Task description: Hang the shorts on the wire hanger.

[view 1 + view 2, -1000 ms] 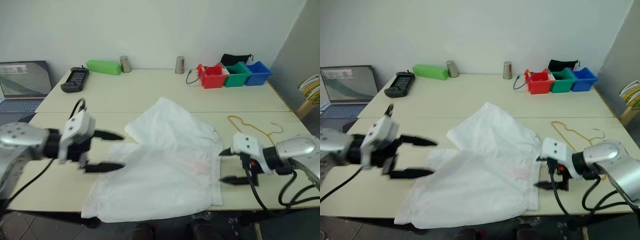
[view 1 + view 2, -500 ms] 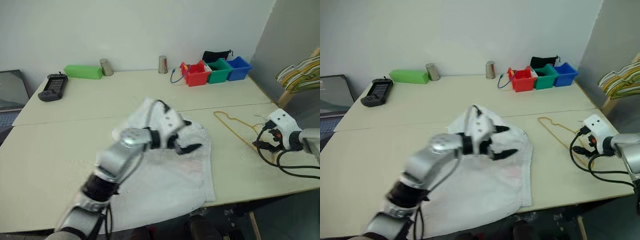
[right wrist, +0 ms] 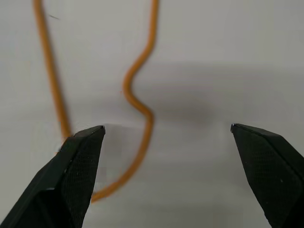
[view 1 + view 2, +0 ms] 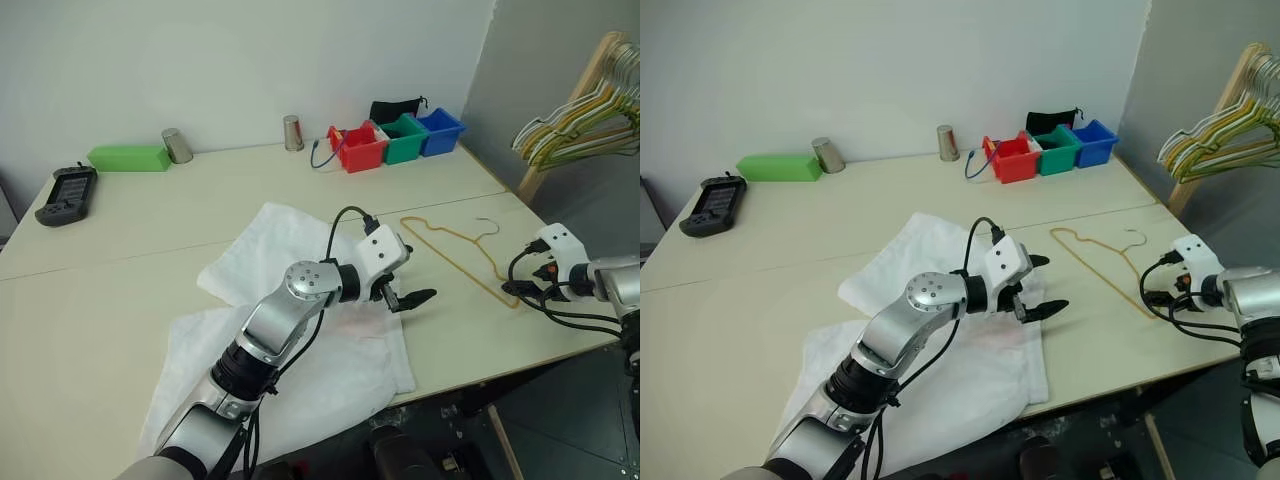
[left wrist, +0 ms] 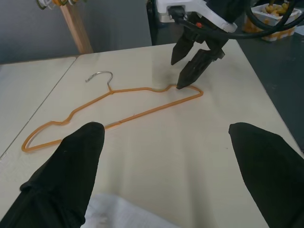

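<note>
Across the desk (image 4: 120, 210) the shorts (image 4: 300, 340) lie spread near its front edge, with the left end effector (image 4: 408, 283) over their right side, fingers apart and empty. Just beyond, the wire hanger (image 4: 455, 250) lies flat; the right end effector (image 5: 190, 66), also spread, reaches its far corner. Coloured bins (image 4: 395, 140) and two metal cups (image 4: 176, 145) stand along the wall, bunched hangers (image 4: 570, 135) on a rack beside.

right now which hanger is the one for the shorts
On the cream table, look right of the white shorts. The wire hanger lies flat there alone, thin and orange-gold with a silvery hook, unlike the pale bunched hangers hung on the wooden rack.
</note>
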Controlling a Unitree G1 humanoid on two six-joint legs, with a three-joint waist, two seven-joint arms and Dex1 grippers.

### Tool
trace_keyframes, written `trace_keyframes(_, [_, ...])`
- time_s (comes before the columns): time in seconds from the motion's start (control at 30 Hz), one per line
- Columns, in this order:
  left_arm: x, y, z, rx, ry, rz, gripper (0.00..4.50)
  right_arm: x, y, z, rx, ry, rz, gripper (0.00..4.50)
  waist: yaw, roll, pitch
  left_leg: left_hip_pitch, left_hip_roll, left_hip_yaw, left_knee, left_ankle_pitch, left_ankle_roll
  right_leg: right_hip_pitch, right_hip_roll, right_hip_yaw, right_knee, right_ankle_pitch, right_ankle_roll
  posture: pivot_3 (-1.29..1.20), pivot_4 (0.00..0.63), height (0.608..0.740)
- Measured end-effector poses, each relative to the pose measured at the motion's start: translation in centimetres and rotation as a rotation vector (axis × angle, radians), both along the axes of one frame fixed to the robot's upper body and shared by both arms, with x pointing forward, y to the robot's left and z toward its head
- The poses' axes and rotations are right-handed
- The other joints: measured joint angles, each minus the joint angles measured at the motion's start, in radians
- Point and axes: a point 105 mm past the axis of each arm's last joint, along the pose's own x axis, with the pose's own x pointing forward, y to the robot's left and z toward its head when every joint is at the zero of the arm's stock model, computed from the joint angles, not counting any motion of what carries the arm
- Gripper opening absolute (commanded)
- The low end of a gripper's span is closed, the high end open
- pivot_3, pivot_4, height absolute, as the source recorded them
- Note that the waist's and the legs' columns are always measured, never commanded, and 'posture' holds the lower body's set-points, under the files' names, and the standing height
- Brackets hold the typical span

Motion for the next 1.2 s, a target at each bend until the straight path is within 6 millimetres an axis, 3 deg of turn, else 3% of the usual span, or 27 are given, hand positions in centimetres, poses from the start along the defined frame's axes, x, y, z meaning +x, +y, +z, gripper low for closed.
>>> trace_keyframes(0.17, [0.3,0.9,-0.3,0.024,-0.005,0.024,4.50,0.3,0.3,-0.5,0.041,0.025,-0.016,3.84,0.007,0.000,0.000,0.000,-0.001,0.000,0.002,0.000,0.000,0.000,-0.001,0.000,0.000,0.001,0.002,-0.16,0.045,0.740])
trace_keyframes(0.43, [0.4,1.5,0.4,0.013,-0.023,0.057,4.50,0.6,-0.8,-0.7,0.009,0.017,-0.064,1.87,0.014,0.000,-0.003,-0.001,0.000,0.000,0.003,0.000,0.000,0.000,-0.001,0.000,0.000,0.002,0.002,-0.15,0.030,0.740])
trace_keyframes(0.7, [0.4,1.9,0.0,0.025,-0.023,0.070,4.50,0.0,0.2,-1.3,0.004,0.022,0.023,0.05,0.018,0.001,-0.016,-0.001,0.000,0.000,0.003,0.000,0.000,0.000,-0.001,0.000,0.000,0.002,0.002,-0.15,0.019,0.740])
trace_keyframes(0.93, [1.4,2.7,0.3,0.026,-0.036,0.100,4.50,-0.1,1.2,-1.3,-0.040,-0.023,0.115,0.05,0.016,0.004,-0.021,-0.001,-0.001,0.000,0.006,0.000,0.000,0.000,-0.001,0.001,0.000,0.003,0.004,-0.17,0.016,0.740])
trace_keyframes(1.0, [2.0,3.1,0.6,0.024,-0.043,0.108,4.50,0.0,1.1,-0.9,-0.151,-0.068,0.196,0.05,0.016,0.005,-0.021,-0.001,-0.001,0.000,0.009,0.000,0.000,-0.001,-0.001,0.000,0.001,0.003,0.004,-0.18,0.019,0.740])
trace_keyframes(1.1, [3.4,4.9,1.2,0.041,-0.062,0.152,4.50,0.7,0.9,1.2,-0.368,-0.173,0.334,0.05,0.011,0.005,-0.021,-0.001,-0.001,0.002,0.010,0.000,0.000,-0.001,-0.001,0.002,0.001,0.003,0.005,-0.18,0.018,0.740])
trace_keyframes(1.2, [5.4,8.2,2.8,0.051,-0.070,0.212,4.50,2.0,1.4,4.7,-0.639,-0.316,0.517,0.05,-0.001,0.005,-0.021,-0.001,-0.001,0.007,0.010,0.000,0.000,-0.002,-0.001,0.003,0.001,0.004,0.006,-0.17,0.016,0.740])
